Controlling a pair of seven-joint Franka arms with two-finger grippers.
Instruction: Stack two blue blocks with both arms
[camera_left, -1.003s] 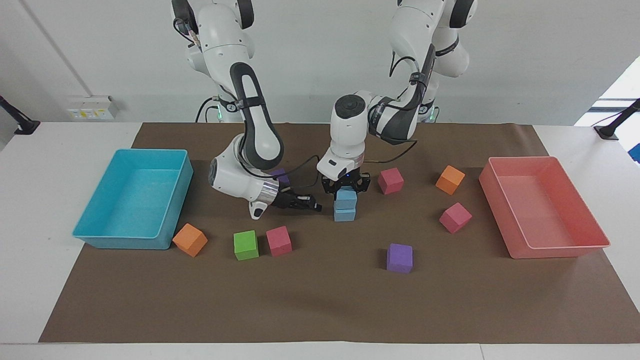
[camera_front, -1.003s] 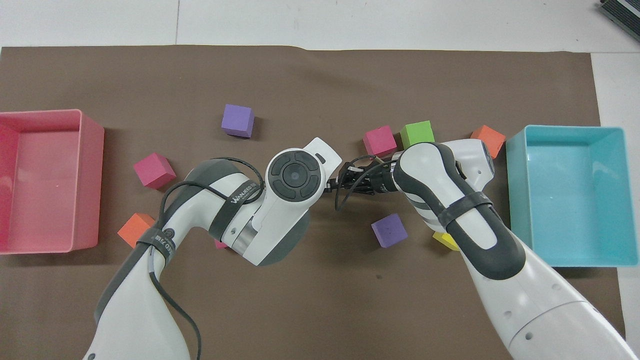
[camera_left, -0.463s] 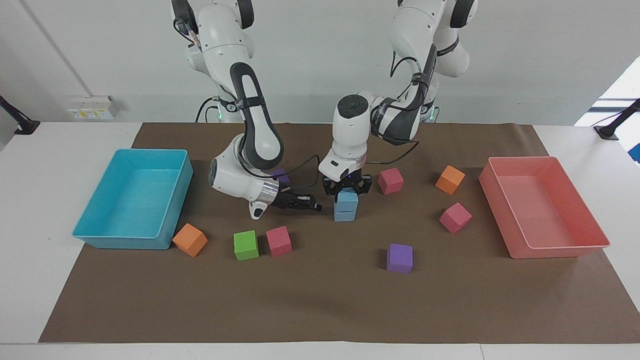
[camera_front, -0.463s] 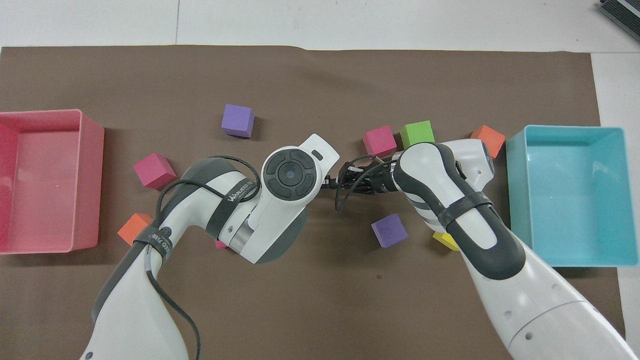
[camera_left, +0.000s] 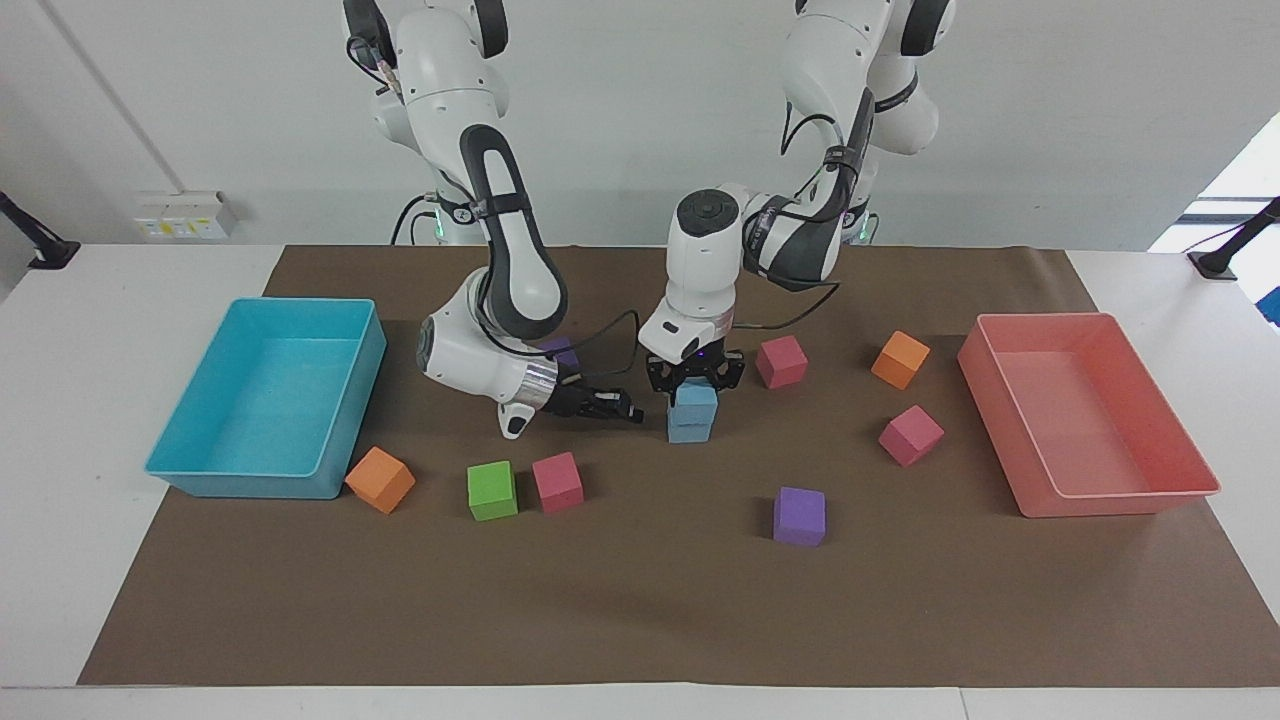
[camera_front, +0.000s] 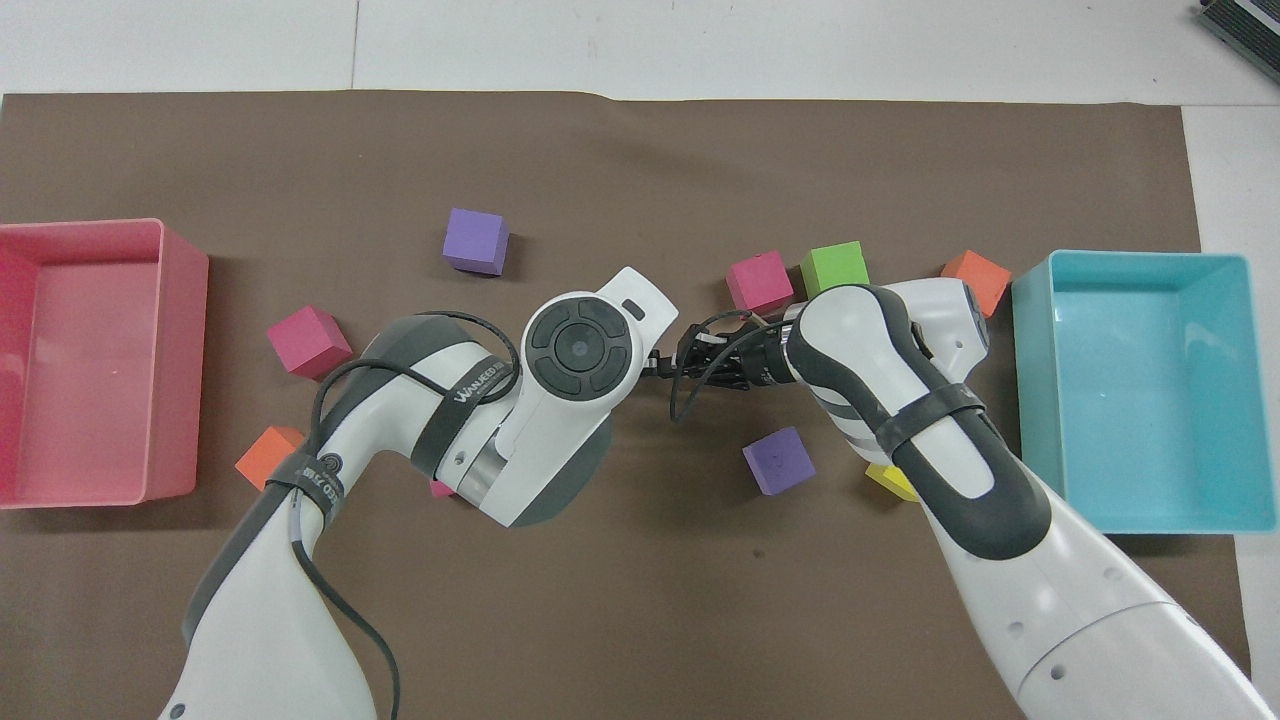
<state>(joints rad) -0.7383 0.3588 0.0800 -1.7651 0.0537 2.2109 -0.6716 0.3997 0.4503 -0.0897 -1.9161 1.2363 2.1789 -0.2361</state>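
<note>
Left gripper (camera_left: 694, 382) holds steady; fingers still clamp upper blue block (camera_left: 695, 397), now seated on lower blue block (camera_left: 689, 431) mid-desk. Release pending. Right gripper (camera_left: 618, 408) clenched empty, waits beside stack.

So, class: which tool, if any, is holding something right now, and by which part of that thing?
The left tool grips the upper blue block by its top sides, on the lower blue block. The right tool, shut beside the stack, holds nothing.
</note>
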